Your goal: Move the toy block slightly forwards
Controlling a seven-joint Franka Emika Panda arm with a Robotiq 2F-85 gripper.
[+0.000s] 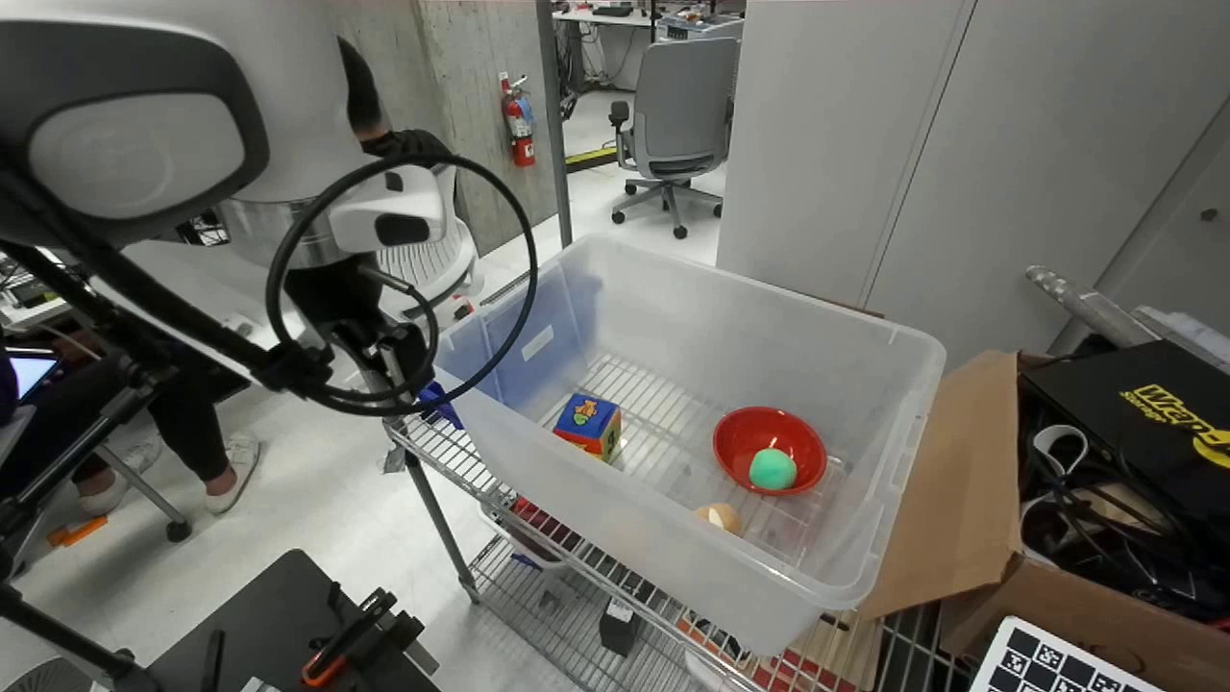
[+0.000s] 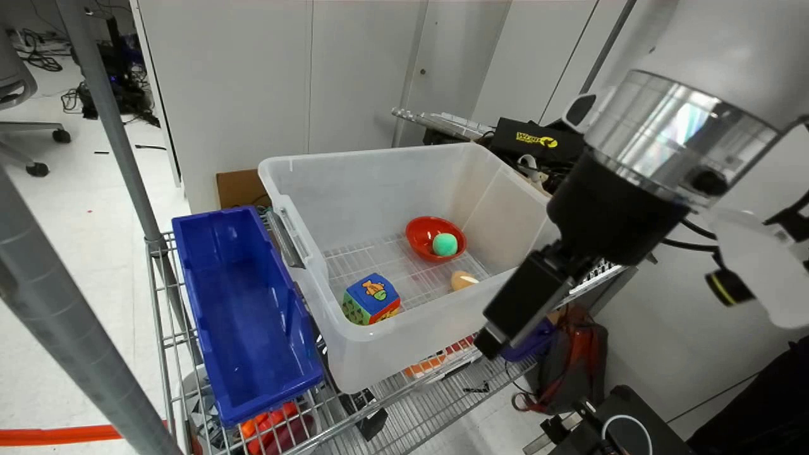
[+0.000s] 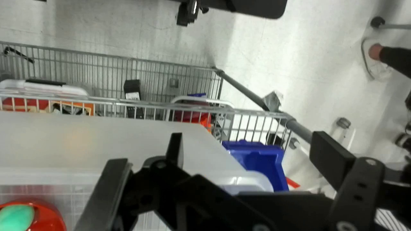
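Wrist view: the pincer [image 3: 250, 152] is seen spread, nothing held, and in both exterior views the toy block [image 2: 371, 297] — judged light and softish, best gripped across opposite sides — is found inside the clear tub [image 2: 379, 183].

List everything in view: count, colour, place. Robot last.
wire rack: one, grey, centre
bin: one, clear, on wire rack
tray: one, blue, beside bin
toy block: one, multicoloured, in bin
bowl: one, red, in bin
ball: one, green, in bowl
rounded object: one, tan, in bin
cardboard box: at least one, brown, beside bin
case: one, black, on cardboard box
patterned board: one, black-and-white, foreground
cabinet panels: several, pale grey, background
office chair: at least one, grey, background
fire extinguisher: one, red, background
backpack: one, grey and red, background
person: at least one, dark clothing, background
small clutter: several, mixed, below bin
robot arm: one, white, both exterior views
gripper: one, black, arm's end, open
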